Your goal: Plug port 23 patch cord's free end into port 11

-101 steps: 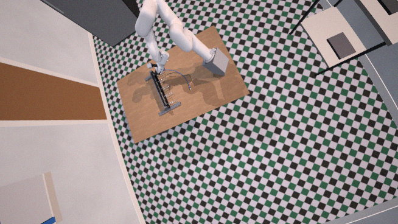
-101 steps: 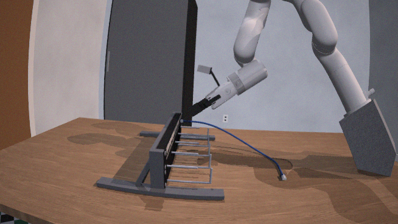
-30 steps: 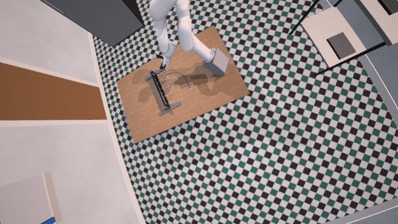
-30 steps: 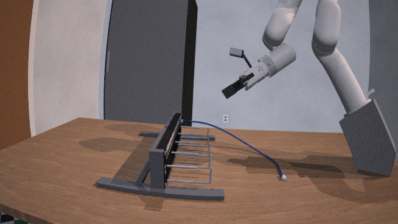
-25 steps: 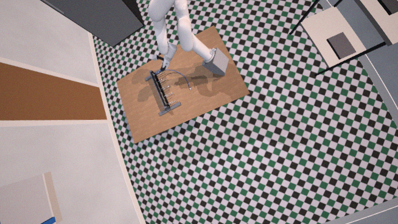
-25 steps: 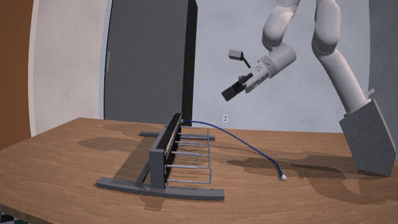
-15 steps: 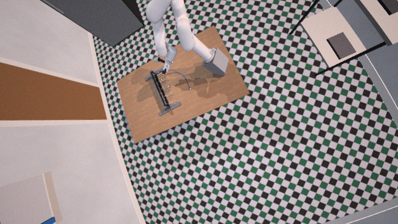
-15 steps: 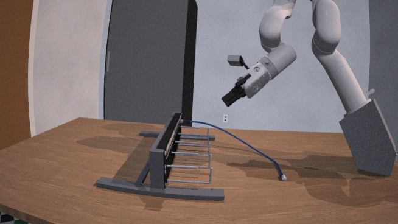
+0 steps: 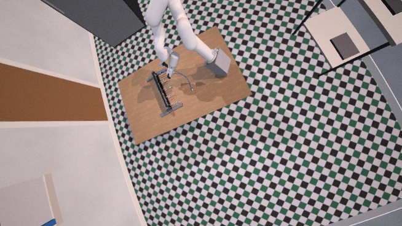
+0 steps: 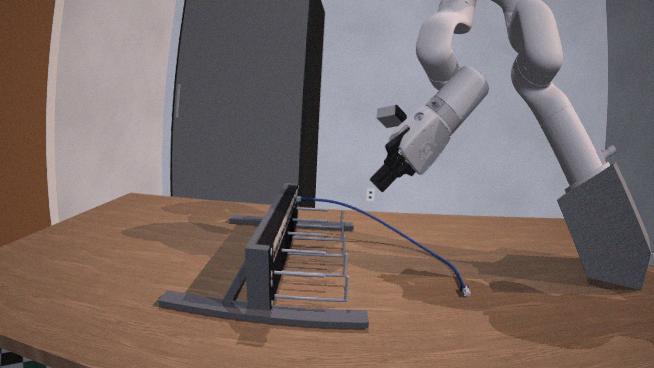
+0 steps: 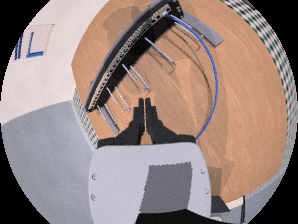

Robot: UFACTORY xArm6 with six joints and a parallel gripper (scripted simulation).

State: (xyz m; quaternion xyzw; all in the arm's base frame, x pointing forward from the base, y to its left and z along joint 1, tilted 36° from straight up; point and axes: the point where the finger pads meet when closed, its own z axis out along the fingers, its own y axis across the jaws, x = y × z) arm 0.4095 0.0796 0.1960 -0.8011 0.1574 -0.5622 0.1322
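A dark grey rack (image 9: 163,91) (image 10: 260,260) (image 11: 127,56) with a row of ports stands on grey feet on the wooden table (image 9: 212,92) (image 10: 100,280). A blue patch cord (image 9: 184,77) (image 10: 400,235) (image 11: 214,76) runs from a port at the rack's far end in an arc down to the table. Its free plug (image 9: 192,89) (image 10: 464,291) lies on the table, well clear of the rack. My gripper (image 9: 168,74) (image 10: 378,184) (image 11: 144,105) is shut and empty. It hangs in the air above the cord, on the bar side of the rack, tilted down toward the rack.
Thin grey cable bars (image 10: 320,250) stick out from the rack on the cord's side. The arm's grey base block (image 9: 219,62) (image 10: 602,230) stands at the table's far right. The table edge runs close in front of the rack's near foot (image 10: 265,315).
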